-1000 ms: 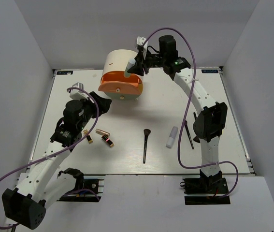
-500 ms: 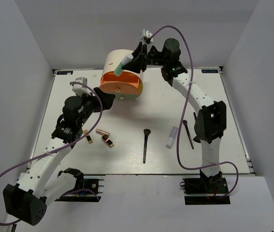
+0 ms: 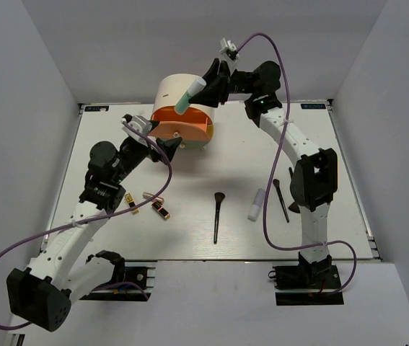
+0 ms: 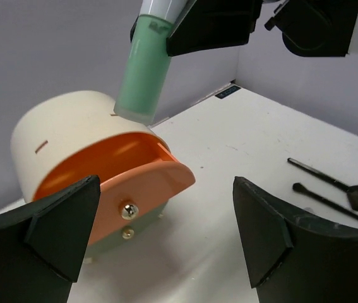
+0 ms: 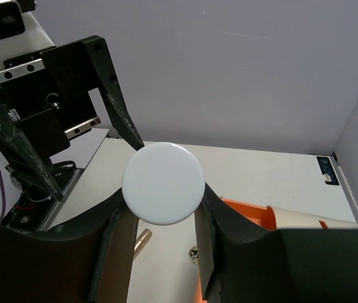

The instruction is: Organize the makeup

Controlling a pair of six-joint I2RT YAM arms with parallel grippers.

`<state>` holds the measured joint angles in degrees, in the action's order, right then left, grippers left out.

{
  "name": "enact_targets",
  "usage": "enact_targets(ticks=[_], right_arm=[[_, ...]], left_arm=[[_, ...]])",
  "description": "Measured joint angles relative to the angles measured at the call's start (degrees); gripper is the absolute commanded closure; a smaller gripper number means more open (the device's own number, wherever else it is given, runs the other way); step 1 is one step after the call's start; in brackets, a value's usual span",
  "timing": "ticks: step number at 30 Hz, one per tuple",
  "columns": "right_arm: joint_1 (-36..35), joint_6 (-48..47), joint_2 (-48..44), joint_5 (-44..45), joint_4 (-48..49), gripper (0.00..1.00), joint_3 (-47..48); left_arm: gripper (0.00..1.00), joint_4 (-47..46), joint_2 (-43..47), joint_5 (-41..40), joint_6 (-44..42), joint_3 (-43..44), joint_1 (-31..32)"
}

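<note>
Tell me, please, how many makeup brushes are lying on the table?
3 clearly: the centre brush mid-table, the thin brush right of the white tube, and a third beside the right arm.

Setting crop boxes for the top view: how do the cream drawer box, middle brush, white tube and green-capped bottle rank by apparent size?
1. cream drawer box.
2. middle brush, long but thin.
3. green-capped bottle and white tube look alike; the bottle is held nearer the camera.

green-capped bottle (image 4: 142,76) frosted matt plastic; drawer (image 4: 150,189) smooth orange plastic, shiny metal knob (image 4: 127,210).
</note>
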<state>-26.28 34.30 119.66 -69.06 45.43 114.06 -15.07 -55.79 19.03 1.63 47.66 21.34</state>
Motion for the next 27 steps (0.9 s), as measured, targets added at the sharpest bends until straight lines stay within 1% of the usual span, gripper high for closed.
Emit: enact_targets(ticks=[4, 10, 14, 19, 27], right_arm=[[0.3, 2.7, 0.0, -1.0, 2.3, 1.0, -0.3], [0.3, 7.8, 0.0, -3.2, 7.0, 1.0, -0.5], [-0.1, 12.4, 0.0, -5.1, 12.2, 1.0, -1.7], [-1.2, 17.0, 0.0, -7.6, 17.4, 1.0, -5.3], [-2.3, 18.4, 0.0, -9.4, 20.2, 1.0, -7.1]], left_arm=[[0.04, -0.8, -0.3, 2.3, -6.7, 0.0, 0.0], [0.04, -2.6, -2.4, 3.3, -11.6, 0.0, 0.0], [0.04, -3.9, -4.7, 3.3, -13.0, 0.0, 0.0], [0.04, -5.4, -7.9, 3.0, -13.4, 0.1, 0.0], [0.07, -6.7, -11.1, 4.4, -12.0, 2.2, 0.5]])
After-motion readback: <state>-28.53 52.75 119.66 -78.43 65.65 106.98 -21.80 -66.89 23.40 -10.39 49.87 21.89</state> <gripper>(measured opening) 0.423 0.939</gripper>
